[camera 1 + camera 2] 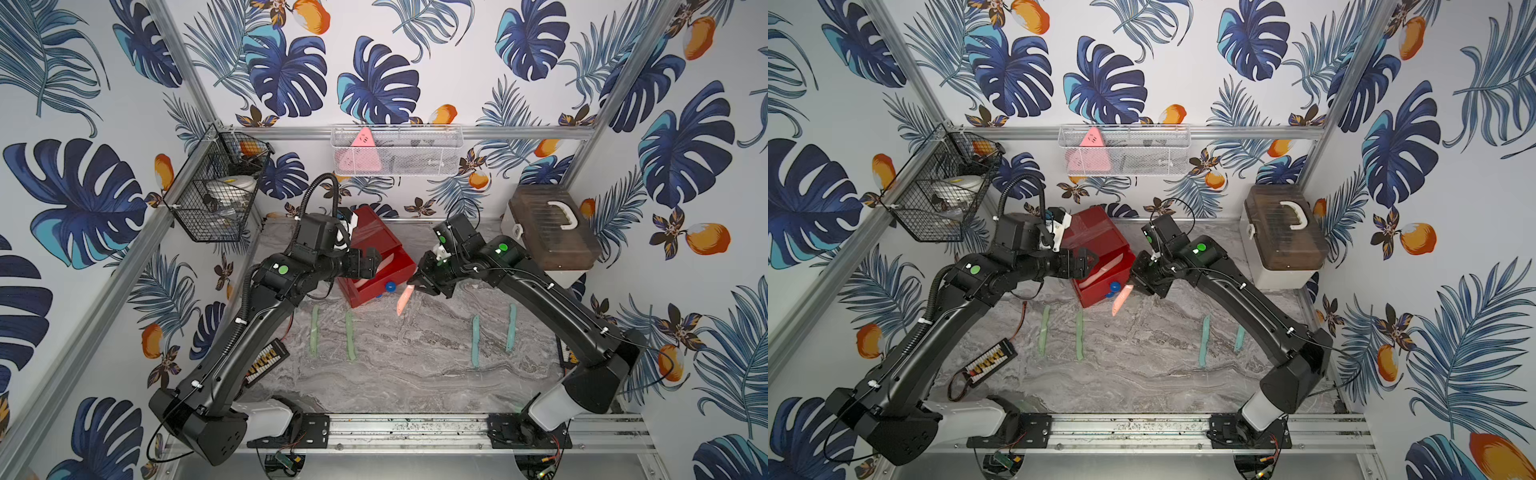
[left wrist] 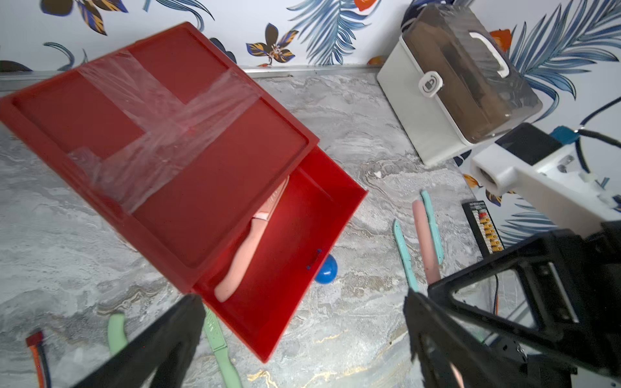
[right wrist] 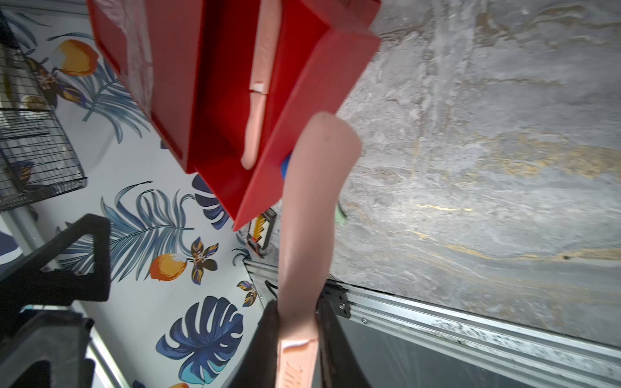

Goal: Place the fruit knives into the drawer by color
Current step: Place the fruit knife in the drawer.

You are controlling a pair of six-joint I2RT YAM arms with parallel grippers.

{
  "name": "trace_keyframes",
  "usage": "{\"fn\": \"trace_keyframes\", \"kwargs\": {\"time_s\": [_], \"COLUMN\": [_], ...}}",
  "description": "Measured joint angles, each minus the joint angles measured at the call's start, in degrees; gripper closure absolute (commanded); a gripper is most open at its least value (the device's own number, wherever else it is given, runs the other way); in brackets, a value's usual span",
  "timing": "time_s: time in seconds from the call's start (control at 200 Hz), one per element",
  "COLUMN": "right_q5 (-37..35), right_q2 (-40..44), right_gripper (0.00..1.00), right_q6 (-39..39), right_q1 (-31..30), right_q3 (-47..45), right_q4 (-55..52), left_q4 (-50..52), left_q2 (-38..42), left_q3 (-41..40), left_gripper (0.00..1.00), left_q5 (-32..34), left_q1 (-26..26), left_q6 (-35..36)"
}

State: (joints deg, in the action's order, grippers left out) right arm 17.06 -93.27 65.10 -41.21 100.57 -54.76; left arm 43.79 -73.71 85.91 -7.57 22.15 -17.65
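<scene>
My right pincer (image 3: 297, 336) pinches a salmon-pink knife (image 3: 309, 201) just beside the red chest (image 1: 370, 232), at its pulled-out top drawer (image 2: 302, 218), where another pink knife (image 2: 248, 248) lies. My left pincer (image 2: 302, 297) hangs spread wide over that drawer. Two green knives (image 1: 350, 336) and two teal knives (image 1: 476, 340) lie on the worktop (image 1: 415, 382) in front of the chest.

Grey marbled tabletop (image 1: 415, 374) carries a red drawer chest (image 1: 374, 245) far centre-left, a white box (image 1: 552, 232) far right, green knives (image 1: 350, 336) left and teal knives (image 1: 476, 340) right.
</scene>
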Motion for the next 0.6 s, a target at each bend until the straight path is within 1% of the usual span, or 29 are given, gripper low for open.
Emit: {"fn": "trace_keyframes", "kwargs": {"time_s": [0.12, 0.325, 0.58, 0.6], "right_q5": [1.4, 3.6, 6.3, 6.4], "right_q2": [-4.0, -9.7, -13.1, -13.3], "right_gripper": [1.0, 1.0, 1.0, 0.96], "right_q6": [1.9, 4.7, 6.6, 6.9], "right_q1": [-0.3, -0.2, 0.5, 0.5], "right_q3": [3.8, 8.2, 5.4, 5.3], "right_q4": [3.4, 8.6, 14.6, 14.9], "left_q4": [-0.1, -0.1, -0.1, -0.1], "left_q2": [0.2, 2.2, 3.5, 3.5], "left_q3": [0.2, -2.6, -4.9, -4.9], "left_gripper": [0.01, 0.01, 0.01, 0.01], "left_q5": [-1.2, -1.4, -1.4, -1.4], "left_q1": [-0.3, -0.4, -0.5, -0.5], "left_q6": [0.0, -0.3, -0.5, -0.5]}}
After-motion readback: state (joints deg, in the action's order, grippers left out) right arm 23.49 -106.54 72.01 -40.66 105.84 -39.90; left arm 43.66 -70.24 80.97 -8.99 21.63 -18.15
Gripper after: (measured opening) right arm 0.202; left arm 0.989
